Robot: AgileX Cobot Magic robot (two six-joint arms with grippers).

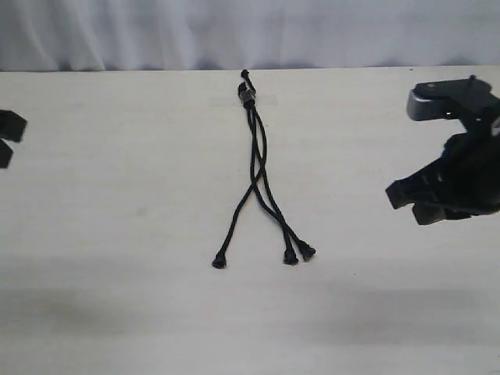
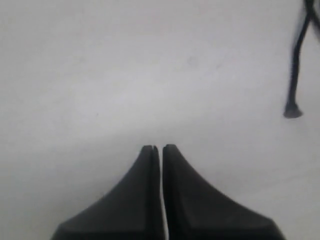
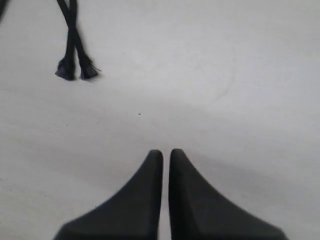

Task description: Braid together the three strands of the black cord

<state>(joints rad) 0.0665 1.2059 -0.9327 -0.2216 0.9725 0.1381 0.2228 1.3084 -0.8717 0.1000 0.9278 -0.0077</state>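
Pale table (image 1: 117,203) is laid with the black cord (image 1: 257,180), three strands (image 1: 219,262) splayed; left claw (image 2: 161,148) and right claw (image 3: 166,151) are closed, empty, well apart from it.

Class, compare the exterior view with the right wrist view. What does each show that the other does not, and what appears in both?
Only the exterior view shows the whole black cord: its knotted end, the three strands crossing, and the third tip splayed apart from the other two. It also shows part of the left gripper at the edge.

Only the right wrist view shows the right gripper close up, its fingertips together with nothing between them.

Both show the two neighbouring strand tips, the pale table and the right gripper.
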